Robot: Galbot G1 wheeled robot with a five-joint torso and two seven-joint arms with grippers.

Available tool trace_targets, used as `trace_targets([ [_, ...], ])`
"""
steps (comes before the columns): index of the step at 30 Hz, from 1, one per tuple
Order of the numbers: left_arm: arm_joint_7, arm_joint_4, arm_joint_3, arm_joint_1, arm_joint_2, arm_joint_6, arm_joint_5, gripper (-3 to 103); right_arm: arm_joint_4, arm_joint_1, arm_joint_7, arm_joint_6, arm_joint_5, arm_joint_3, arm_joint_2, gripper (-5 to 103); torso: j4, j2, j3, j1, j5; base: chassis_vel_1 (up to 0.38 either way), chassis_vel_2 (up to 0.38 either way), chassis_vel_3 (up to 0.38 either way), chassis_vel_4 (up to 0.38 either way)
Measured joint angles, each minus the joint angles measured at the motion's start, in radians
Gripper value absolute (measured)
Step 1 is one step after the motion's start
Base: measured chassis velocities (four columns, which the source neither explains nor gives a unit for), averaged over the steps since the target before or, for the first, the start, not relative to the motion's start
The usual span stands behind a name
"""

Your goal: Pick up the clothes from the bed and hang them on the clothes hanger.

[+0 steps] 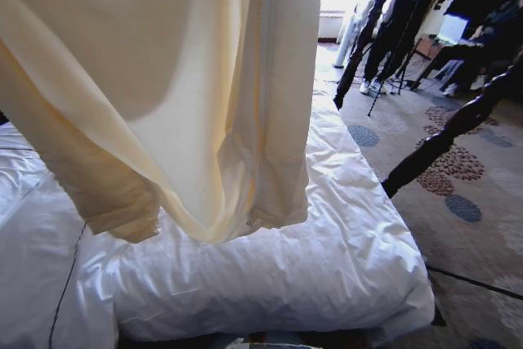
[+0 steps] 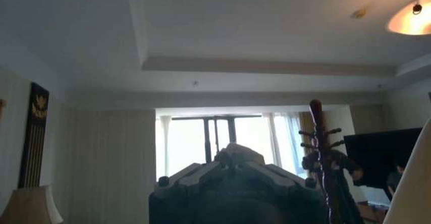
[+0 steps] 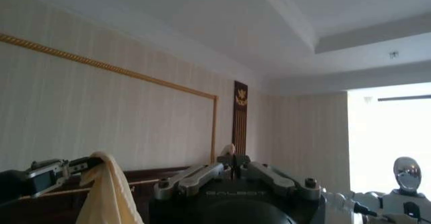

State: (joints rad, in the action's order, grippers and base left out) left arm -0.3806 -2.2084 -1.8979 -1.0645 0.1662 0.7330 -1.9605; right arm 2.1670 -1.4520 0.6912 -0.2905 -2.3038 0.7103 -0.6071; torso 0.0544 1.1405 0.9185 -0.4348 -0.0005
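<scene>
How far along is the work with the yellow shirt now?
Done: the yellow shirt is lifted off the bed and hangs above it. In hand: the left gripper is clamped on its upper edge, raised high. Left: putting it on the clothes hanger.

Pale butter-yellow shirt (image 1: 163,87) over a white bed (image 1: 327,234)

The carpet (image 1: 474,194) looks beige with dark blue discs and brown flower shapes (hazy at the edge); in the right wrist view the wall (image 3: 101,118) is cream-striped with gold trim.
</scene>
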Motion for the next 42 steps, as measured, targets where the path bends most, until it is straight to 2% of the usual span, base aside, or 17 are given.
trace_targets([
  [5, -0.019, -0.014, -0.030, -0.003, 0.005, 0.004, -0.041, 0, 0.027, -0.053, 0.013, 0.007, -0.049, 0.020, 0.013, 0, -0.0001, 0.000, 0.000, 0.000, 0.0002, 0.000, 0.000, 0.000, 0.000],
  [25, -0.020, -0.084, -0.049, -0.045, 0.095, 0.004, -0.049, 0, 0.115, -0.107, 0.028, 0.038, -0.104, 0.065, 0.050, 0, -0.0001, 0.000, 0.000, 0.000, 0.0001, 0.000, 0.000, 0.000, 0.000],
  [29, -0.019, -0.108, -0.011, -0.046, 0.120, 0.004, -0.024, 0, 0.153, -0.040, 0.028, 0.040, -0.084, 0.045, 0.082, 0, -0.0001, 0.000, 0.000, 0.000, 0.0002, 0.000, 0.000, 0.000, 0.000],
  [35, -0.012, -0.140, 0.087, -0.069, 0.161, 0.002, 0.034, 0, 0.213, 0.162, 0.014, 0.041, 0.017, 0.013, 0.148, 0, -0.0003, 0.000, 0.000, 0.000, 0.0006, 0.000, 0.000, 0.000, 0.000],
  [38, 0.012, -0.157, 0.098, -0.161, 0.194, -0.047, 0.078, 0, 0.245, 0.202, -0.011, 0.042, 0.074, 0.057, 0.193, 0, -0.0001, 0.000, 0.000, 0.000, 0.0003, 0.000, 0.000, 0.000, 0.000],
  [42, 0.033, -0.173, 0.082, -0.228, 0.222, -0.087, 0.129, 0, 0.274, 0.193, -0.021, 0.041, 0.072, 0.083, 0.237, 0, -0.0001, 0.000, 0.000, 0.000, 0.0000, 0.000, 0.000, 0.000, 0.000],
])
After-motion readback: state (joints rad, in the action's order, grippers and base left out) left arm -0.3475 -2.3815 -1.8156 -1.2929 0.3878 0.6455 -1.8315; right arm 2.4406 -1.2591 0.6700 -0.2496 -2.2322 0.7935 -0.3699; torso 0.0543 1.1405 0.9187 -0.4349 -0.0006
